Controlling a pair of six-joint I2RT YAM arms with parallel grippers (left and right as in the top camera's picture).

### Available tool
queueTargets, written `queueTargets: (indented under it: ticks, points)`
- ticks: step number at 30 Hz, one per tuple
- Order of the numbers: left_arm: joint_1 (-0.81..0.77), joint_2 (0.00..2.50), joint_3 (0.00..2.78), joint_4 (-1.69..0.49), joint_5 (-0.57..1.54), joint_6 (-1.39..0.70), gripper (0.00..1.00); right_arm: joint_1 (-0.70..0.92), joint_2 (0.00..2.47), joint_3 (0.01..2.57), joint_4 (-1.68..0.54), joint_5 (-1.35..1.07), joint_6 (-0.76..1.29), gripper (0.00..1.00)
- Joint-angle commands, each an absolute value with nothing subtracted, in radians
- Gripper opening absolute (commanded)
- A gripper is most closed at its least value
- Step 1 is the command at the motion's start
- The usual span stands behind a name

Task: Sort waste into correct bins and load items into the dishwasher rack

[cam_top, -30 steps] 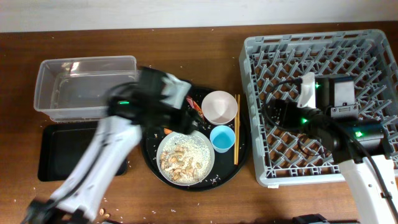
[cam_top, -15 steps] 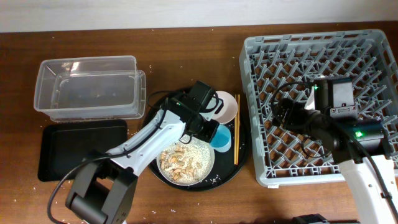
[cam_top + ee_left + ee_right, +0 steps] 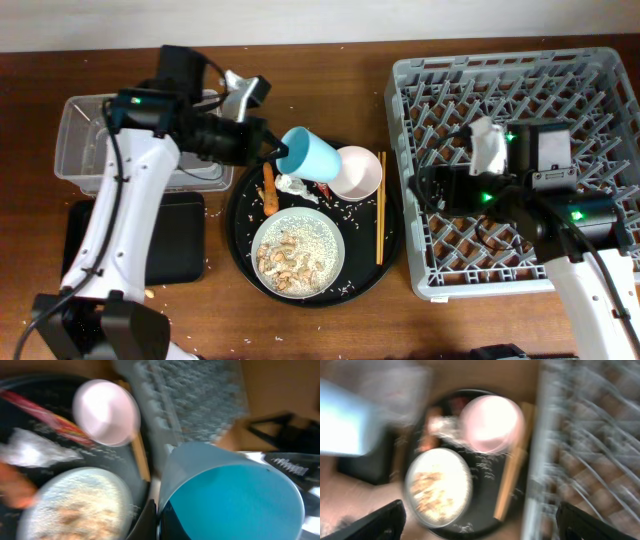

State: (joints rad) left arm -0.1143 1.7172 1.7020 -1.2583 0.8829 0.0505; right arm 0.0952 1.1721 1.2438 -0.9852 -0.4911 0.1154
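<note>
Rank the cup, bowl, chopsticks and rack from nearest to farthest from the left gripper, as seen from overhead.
1. cup: held in the left gripper itself, above the food.
2. bowl: just right of the cup.
3. chopsticks: right of the bowl.
4. rack: far right of the table.

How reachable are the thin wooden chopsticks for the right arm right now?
Probably yes: the thin wooden chopsticks lie uncovered along the round black tray's right edge, and the open right pincer hangs over the grey plastic rack beside them.
</note>
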Motion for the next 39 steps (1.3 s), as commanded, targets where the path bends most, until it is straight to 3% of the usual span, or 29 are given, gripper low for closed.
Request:
queueTargets:
  ticks: [1, 16, 22, 27, 31, 39]
  points:
    - [-0.081, 1.747, 1.697, -1.337, 1.23, 0.228, 0.0, 0.116, 1.172, 1.261, -0.905, -0.846, -0.056, 0.92]
    - [-0.138, 1.749, 1.698, -1.382, 1.364, 0.241, 0.0, 0.38, 1.2, 1.261, -0.657, -0.928, -0.154, 0.92]
    - [-0.136, 1.749, 1.698, -1.43, 1.346, 0.241, 0.0, 0.374, 1.214, 1.262, -0.674, -0.764, -0.149, 0.84]
    - [-0.135, 1.749, 1.698, -1.479, 1.264, 0.242, 0.0, 0.351, 1.214, 1.262, -0.683, -0.756, -0.154, 0.85]
    - [-0.137, 1.749, 1.698, -1.479, 1.266, 0.241, 0.0, 0.353, 1.214, 1.262, -0.673, -0.991, -0.281, 0.96]
    - [-0.138, 1.747, 1.698, -1.513, 1.34, 0.242, 0.0, 0.353, 1.22, 1.262, -0.655, -0.96, -0.274, 0.96]
